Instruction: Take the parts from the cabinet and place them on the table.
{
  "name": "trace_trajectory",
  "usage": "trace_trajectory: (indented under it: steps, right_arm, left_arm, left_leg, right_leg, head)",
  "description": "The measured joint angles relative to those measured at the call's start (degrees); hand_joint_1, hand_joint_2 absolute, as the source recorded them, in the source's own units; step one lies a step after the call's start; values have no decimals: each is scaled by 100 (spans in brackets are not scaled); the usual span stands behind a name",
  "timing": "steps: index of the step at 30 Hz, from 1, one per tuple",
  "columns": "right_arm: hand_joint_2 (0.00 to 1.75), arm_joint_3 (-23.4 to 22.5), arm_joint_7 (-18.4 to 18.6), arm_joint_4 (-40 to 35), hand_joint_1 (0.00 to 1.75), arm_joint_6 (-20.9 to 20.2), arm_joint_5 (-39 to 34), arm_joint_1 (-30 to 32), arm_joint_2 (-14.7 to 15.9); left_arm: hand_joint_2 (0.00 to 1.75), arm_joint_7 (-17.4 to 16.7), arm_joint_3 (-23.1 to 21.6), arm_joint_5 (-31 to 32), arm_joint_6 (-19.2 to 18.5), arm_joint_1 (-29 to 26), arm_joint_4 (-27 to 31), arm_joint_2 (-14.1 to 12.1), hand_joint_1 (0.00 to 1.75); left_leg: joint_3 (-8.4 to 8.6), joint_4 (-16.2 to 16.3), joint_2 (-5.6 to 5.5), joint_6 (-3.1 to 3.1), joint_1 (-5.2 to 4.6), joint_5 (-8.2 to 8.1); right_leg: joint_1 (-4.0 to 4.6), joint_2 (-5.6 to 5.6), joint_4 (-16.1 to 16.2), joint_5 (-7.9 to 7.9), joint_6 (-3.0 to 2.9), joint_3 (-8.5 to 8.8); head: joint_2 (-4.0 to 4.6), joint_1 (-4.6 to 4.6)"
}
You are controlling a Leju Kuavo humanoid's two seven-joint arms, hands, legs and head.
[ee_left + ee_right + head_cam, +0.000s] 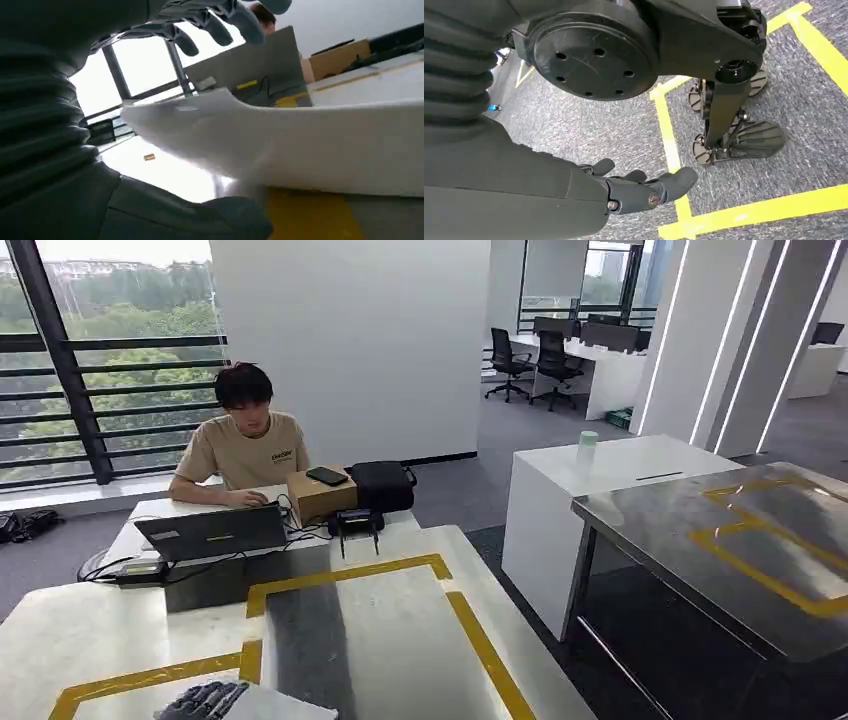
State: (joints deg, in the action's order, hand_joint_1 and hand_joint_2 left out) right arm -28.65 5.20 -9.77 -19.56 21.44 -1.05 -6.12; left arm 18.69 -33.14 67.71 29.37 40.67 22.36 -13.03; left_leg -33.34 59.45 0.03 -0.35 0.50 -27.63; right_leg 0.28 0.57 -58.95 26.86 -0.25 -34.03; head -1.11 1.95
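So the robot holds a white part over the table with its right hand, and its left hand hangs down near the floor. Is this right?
The hands are swapped. The left wrist view shows the left hand with its fingers over the white part, above the table. The right wrist view shows the right hand hanging above the carpeted floor, holding nothing.

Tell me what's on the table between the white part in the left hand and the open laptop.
Head view: bare tabletop only, crossed by yellow tape, between the white part and the laptop.
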Motion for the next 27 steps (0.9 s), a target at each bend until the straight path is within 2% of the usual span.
trace_trajectory:
  steps: [6,12,16,17,18,19,21,22,23,24,25,26,27]
  right_arm:
    - [0,-11,-26,0,0,0,-24,4,0]
    - [0,-28,-42,0,0,0,-55,4,-7]
    - [0,-48,-42,0,0,-2,-61,3,-15]
    - [0,-50,-42,0,0,0,-63,4,-15]
    - [0,-50,-42,0,0,0,-63,9,-15]
    - [0,-52,-42,0,0,0,-63,4,-15]
    - [0,-52,-42,0,0,-2,-63,11,-17]
    - [0,-52,-42,2,0,0,-63,19,-17]
    - [0,-52,-42,2,0,-2,-63,26,-15]
    - [0,-55,-42,2,0,-2,-66,23,-15]
    - [0,-57,-33,0,0,0,-74,18,-15]
    - [0,-59,-13,2,0,-2,-88,12,-13]
    - [0,-63,0,2,0,0,-92,8,-15]
  left_arm:
    - [0,-205,-2,-120,-26,-94,6,-66,0]
    - [0,-260,-2,-286,7,-160,109,-83,0]
    - [0,-262,0,-297,9,-161,142,-103,0]
    - [0,-264,4,-299,11,-165,166,-105,0]
    - [0,-264,4,-299,18,-164,181,-103,0]
    - [0,-266,4,-299,22,-160,192,-103,0]
    - [0,-264,4,-299,24,-177,199,-103,0]
    - [0,-264,4,-299,24,-182,199,-103,0]
    - [0,-266,4,-304,42,-194,201,-100,0]
    - [0,-266,4,-317,77,-206,206,-98,0]
    - [0,-269,9,-348,149,-220,219,-98,0]
    - [0,-269,24,-363,235,-235,249,-98,0]
    - [0,-271,50,-380,320,-246,293,-98,0]
  left_leg:
    - [1,-2,-3,0,-1,0]
    - [0,4,-14,14,-52,-8]
    - [0,-14,-16,68,-88,-1]
    - [46,-100,-15,119,-10,50]
    - [72,-137,-1,132,-17,62]
    - [76,-143,9,165,-12,70]
    - [74,-141,13,163,-16,67]
    - [72,-137,15,164,-15,66]
    - [71,-126,16,147,-9,76]
    - [71,-114,14,137,0,70]
    - [71,-97,10,110,15,54]
    - [70,-62,6,64,35,27]
    - [55,-23,6,6,41,-3]
  right_leg:
    - [0,-3,1,3,-4,0]
    - [-40,-9,6,-7,17,2]
    - [-75,-9,31,-19,77,7]
    - [-54,-11,-1,8,101,-4]
    - [-60,-19,-116,80,119,-41]
    - [-69,-21,-424,276,130,-198]
    - [-94,-22,-1326,665,152,-658]
    - [-104,-22,-1627,720,165,-827]
    - [-124,-22,-1678,644,176,-868]
    - [-142,-24,-1485,473,186,-789]
    - [-166,-31,-1067,217,196,-591]
    - [-194,-42,-514,-38,215,-308]
    - [-213,-57,-139,-20,243,-143]
  head:
    - [0,0]
    - [0,0]
    - [0,0]
    - [0,-2]
    - [0,-2]
    - [0,-4]
    - [0,-4]
    - [0,-4]
    - [0,-7]
    - [0,-4]
    - [0,-7]
    - [0,-4]
    - [0,-4]
